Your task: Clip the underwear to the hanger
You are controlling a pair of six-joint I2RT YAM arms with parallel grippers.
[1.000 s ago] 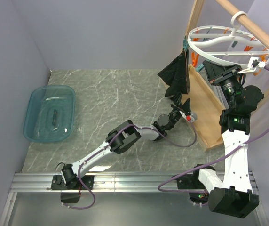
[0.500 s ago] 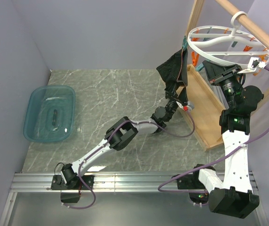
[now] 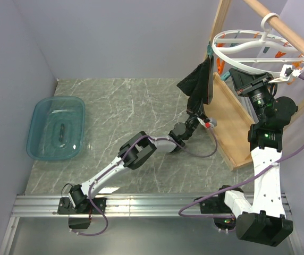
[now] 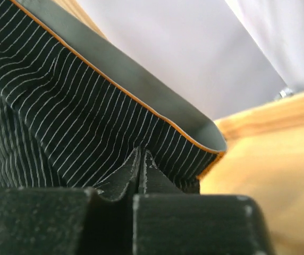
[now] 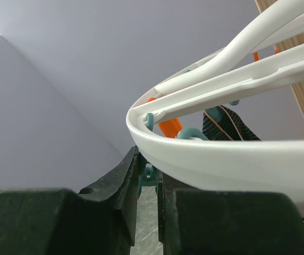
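L pincer [image 4: 142,157] clenched on bottom hem of the underwear [image 3: 199,85], which dangles at left edge of the hanger [image 5: 205,154], beside wooden rack [image 3: 231,117]. R pincer [image 5: 148,159] nearly closed under hanger rim; can't tell if gripping.

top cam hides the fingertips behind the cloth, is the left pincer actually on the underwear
observer: yes, the left wrist view shows the left pincer shut on a fold of the underwear, near its grey waistband.
operator: and the right pincer, what's it on
observer: the right wrist view shows a teal clip in the narrow gap of the right pincer, just under the hanger rim.
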